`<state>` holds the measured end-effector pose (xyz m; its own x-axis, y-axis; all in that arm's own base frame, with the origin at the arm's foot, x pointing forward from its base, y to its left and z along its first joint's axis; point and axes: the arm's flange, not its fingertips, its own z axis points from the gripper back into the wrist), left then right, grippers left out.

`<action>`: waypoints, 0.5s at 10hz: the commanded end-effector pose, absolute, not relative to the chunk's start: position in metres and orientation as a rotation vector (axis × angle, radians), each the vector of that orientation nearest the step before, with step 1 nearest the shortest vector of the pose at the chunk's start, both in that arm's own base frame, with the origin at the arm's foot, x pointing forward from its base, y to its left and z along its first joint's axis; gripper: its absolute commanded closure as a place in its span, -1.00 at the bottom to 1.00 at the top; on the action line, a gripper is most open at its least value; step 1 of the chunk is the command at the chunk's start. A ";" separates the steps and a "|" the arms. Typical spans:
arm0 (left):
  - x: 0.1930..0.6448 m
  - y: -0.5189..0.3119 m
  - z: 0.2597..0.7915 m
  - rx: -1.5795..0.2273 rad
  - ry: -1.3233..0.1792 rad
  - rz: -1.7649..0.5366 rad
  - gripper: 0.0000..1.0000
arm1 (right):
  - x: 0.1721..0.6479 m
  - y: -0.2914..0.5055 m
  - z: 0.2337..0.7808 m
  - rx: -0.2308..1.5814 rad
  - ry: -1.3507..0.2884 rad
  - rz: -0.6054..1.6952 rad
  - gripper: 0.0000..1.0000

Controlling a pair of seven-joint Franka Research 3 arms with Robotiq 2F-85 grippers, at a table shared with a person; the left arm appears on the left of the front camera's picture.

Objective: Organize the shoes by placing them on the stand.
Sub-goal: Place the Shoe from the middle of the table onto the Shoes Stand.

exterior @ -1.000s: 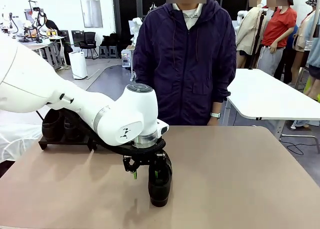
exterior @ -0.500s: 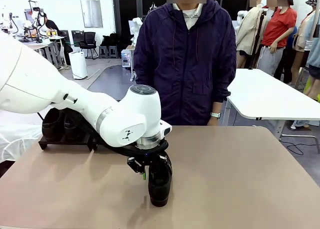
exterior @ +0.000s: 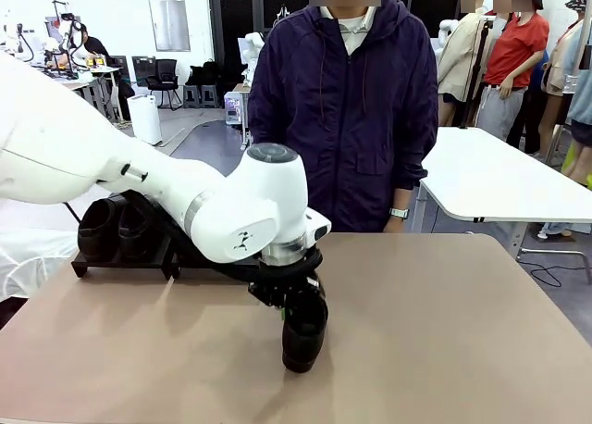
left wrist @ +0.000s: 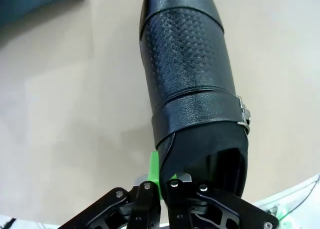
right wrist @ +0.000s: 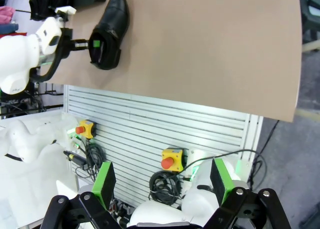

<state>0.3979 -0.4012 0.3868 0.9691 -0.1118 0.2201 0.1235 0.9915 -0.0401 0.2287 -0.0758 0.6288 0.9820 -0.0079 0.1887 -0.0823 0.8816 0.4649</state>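
A: What does the camera across the table show?

B: The left claw (exterior: 294, 305) is pinched tight on the side edge of a shiny black leather slip-on shoe (exterior: 303, 336). The shoe is just above the smooth brown table (exterior: 444, 331), near the middle, in front of a person in a dark purple jacket (exterior: 344, 109).

A: And the camera on that arm?

B: It looks right down the shoe (left wrist: 192, 89). You can see bumpy dots on the leather and a little silver buckle (left wrist: 243, 114), which the front camera cannot see. One green pad (left wrist: 154, 170) presses outside the side rim.

A: Where is the low black stand?

B: At the far left of the table (exterior: 120, 257). More black shoes (exterior: 116, 228) sit on it.

A: And the other claw?

B: The right claw (right wrist: 162, 181) is wide open, holding nothing, well away from the table edge.
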 end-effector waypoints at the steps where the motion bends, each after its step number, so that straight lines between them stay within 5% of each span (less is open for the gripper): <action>1: 0.392 -0.383 0.433 -0.083 -0.332 -0.177 1.00 | 0.230 -0.076 0.632 0.516 -0.195 0.064 -1.00; 5: 0.404 -0.306 0.476 -0.141 -0.734 0.047 1.00 | 0.230 -0.076 0.632 0.516 -0.195 0.064 -1.00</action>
<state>0.4108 -0.3181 0.4969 0.8374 0.0260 0.5460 0.0543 0.9900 -0.1304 0.2287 -0.0758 0.6288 0.9820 -0.0078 0.1887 -0.0823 0.8816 0.4648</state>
